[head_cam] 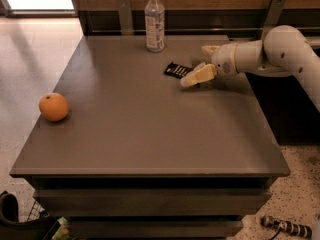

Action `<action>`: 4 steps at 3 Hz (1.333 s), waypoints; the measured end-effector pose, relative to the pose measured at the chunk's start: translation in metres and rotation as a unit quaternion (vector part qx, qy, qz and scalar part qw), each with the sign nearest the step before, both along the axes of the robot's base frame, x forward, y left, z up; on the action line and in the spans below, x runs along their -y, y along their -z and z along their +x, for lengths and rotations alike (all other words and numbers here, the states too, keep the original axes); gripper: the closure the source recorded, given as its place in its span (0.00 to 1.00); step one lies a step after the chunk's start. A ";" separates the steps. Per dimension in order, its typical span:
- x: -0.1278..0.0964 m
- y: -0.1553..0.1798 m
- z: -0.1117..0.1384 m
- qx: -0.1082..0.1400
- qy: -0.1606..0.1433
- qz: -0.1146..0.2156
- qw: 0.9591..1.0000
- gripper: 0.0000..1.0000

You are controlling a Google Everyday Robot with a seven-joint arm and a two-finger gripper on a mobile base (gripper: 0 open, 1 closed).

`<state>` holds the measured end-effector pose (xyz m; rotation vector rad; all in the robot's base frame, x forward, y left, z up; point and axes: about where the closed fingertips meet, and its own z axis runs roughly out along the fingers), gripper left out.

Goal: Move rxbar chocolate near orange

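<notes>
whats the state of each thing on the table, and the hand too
rxbar: lying flat on the table, not lifted
orange: resting near the left edge, far from the rxbar
bottle: upright, cap on, at the back
hand: low over the table, just right of the rxbar
</notes>
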<state>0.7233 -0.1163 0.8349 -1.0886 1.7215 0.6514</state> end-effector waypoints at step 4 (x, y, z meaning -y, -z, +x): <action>-0.025 0.022 -0.005 -0.006 -0.003 0.021 1.000 0.78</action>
